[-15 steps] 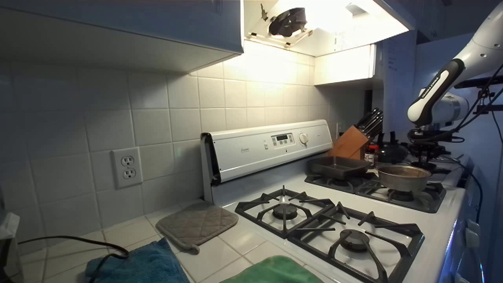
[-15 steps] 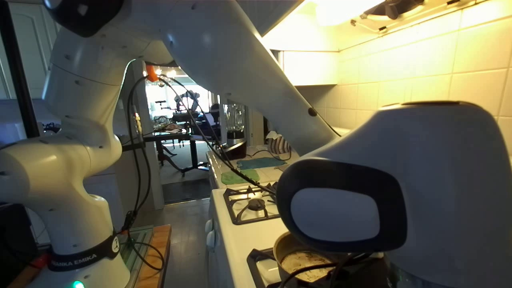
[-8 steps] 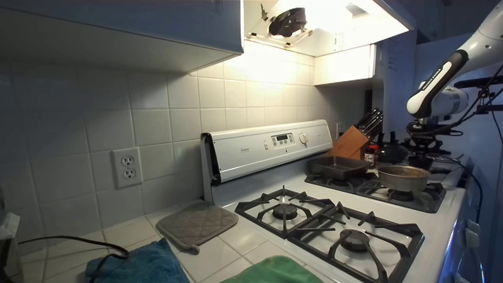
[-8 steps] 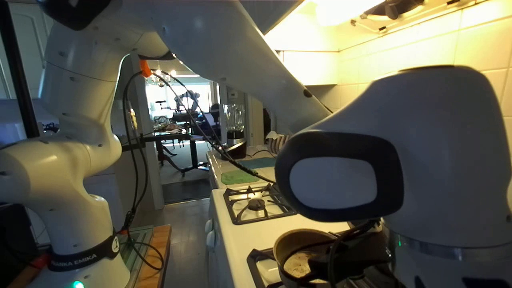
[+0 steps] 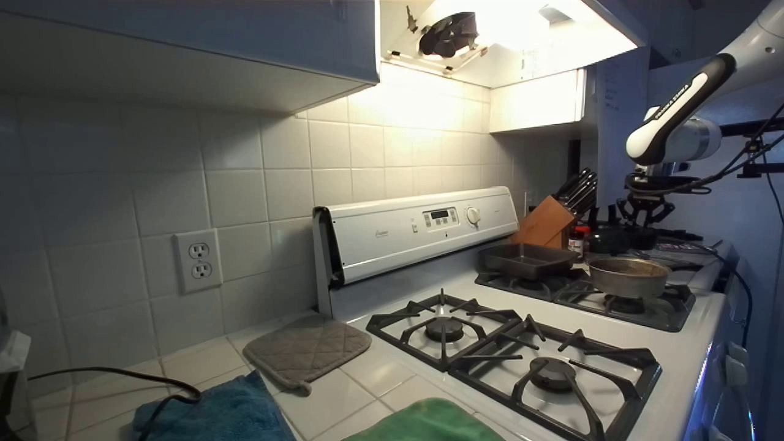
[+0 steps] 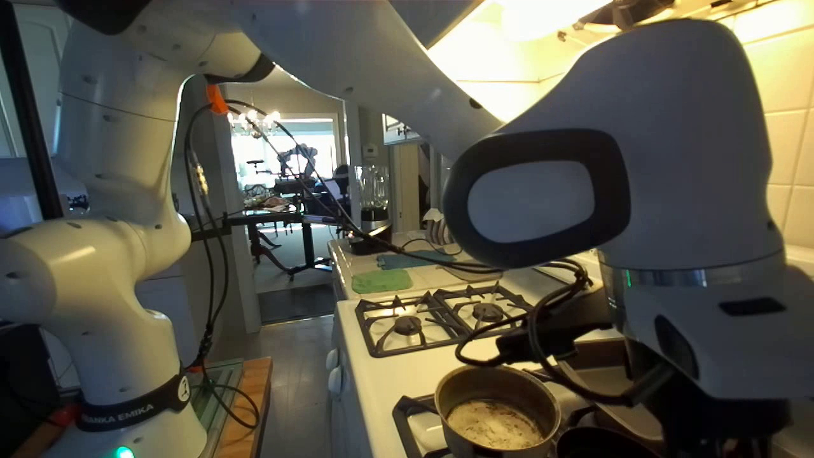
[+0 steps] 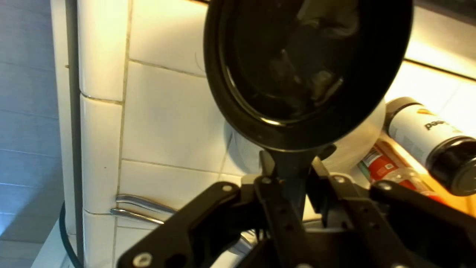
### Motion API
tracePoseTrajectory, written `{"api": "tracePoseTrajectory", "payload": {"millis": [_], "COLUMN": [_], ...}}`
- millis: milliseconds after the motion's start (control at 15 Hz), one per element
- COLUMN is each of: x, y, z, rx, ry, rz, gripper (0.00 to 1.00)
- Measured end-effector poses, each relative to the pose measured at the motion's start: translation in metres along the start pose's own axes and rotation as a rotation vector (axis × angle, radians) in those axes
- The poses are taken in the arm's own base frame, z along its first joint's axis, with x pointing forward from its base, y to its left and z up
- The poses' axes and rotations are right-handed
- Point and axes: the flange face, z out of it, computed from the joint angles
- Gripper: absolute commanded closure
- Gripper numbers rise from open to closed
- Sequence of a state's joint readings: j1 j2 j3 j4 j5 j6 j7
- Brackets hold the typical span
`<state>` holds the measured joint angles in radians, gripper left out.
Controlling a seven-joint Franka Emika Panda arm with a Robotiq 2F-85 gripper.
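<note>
Across wrist view: my black claw [image 7: 292,163], fingers drawn nearly together, pinches neck of glossy black round-bowled utensil [image 7: 301,70], seemingly lifted above white tile counter [image 7: 167,119]. Grasp done, I judge; letting go not yet done. In an exterior view: claw hangs beyond white gas stove [image 5: 683,343], past dull grey metal pot [image 5: 625,285]; utensil hard to pick out. In an exterior view: pot [image 6: 493,385] has no utensil inside; dark curved rim [image 6: 604,442] beside it may be utensil's, cannot tell.

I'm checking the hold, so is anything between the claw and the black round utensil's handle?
Nothing visible. In the wrist view, the claw is shut directly on the handle of the black round utensil; the labelled jar is to one side.
</note>
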<state>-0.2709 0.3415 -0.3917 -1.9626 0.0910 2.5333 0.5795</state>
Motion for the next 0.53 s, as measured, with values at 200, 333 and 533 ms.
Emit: {"api": "tracePoseTrajectory", "payload": {"millis": [200, 333, 533], "x": [-0.014, -0.027, -0.047], "y": [-0.019, -0.031, -0.045], "z": [-0.013, -0.019, -0.026], "rx": [0.021, 0.031, 0.035], "ry": [0.004, 0.002, 0.001], "rz": [-0.05, -0.09, -0.154], "gripper": [0.94, 0.94, 0.94]}}
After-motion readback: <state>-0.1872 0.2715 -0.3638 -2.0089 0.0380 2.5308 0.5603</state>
